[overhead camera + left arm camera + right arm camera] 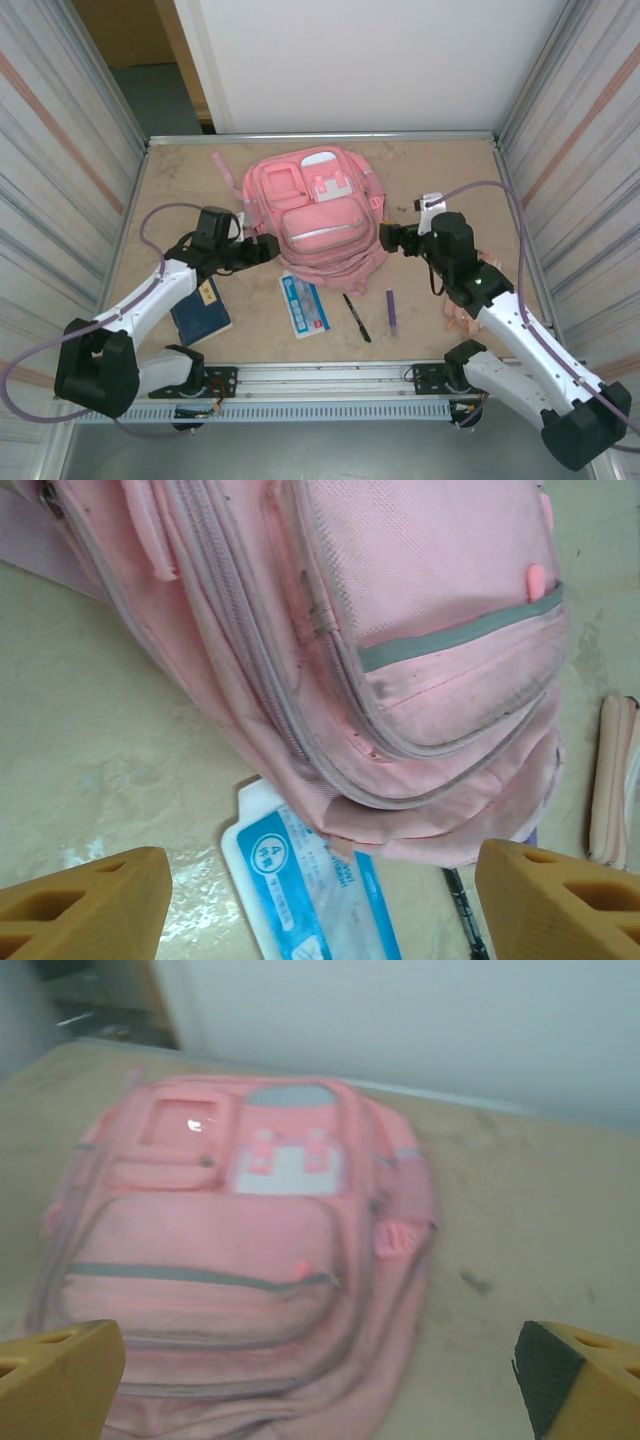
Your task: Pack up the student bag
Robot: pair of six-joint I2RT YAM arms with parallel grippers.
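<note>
- The student bag (315,215) lies front-up on the desk (180,190), between my two pincers and close to both.
- My left pincer (272,250) and right pincer (385,238) are both spread, holding nothing.
- The blue notebook (200,316) sits behind my left pincer, beside that arm.
- The white-and-blue packet (303,304) lies just beside my left pincer, one corner under the bag.
- The black pen (357,318) and purple pen (391,310) lie back from my right pincer.
- I judge packing not yet begun. A zip needs opening first, with one pincer bracing the bag.
</note>
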